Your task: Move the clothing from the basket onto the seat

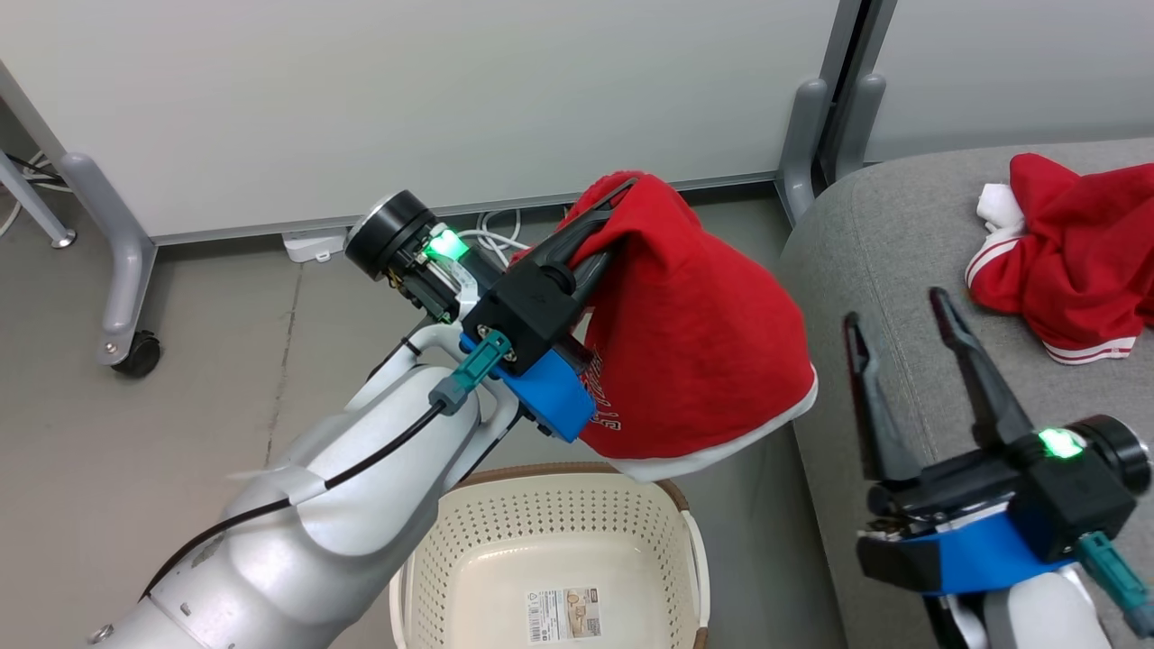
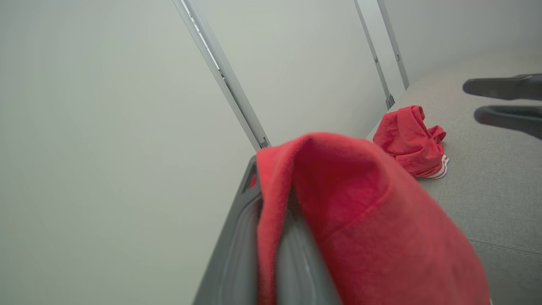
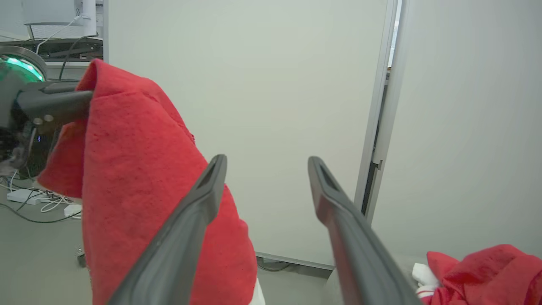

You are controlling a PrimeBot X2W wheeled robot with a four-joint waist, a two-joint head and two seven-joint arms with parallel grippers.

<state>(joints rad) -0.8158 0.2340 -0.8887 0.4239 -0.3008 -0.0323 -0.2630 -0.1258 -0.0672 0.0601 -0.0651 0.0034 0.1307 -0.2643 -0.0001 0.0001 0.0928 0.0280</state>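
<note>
Pale wall (image 1: 451, 90) behind draped red garment (image 1: 694, 342), white-hemmed, small lettering

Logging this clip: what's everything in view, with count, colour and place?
held garment: one, red with white hem, hanging from left hand
second garment: one, red with striped trim, crumpled on sofa seat
laundry basket: one, cream with brown rim, on floor
label: one, white, inside basket
sofa seat: one, grey, right
partition panels: two, white, behind
caster: one, black, far left
left hand: one, dark, shut on held garment
right hand: one, dark, open above sofa seat
</note>
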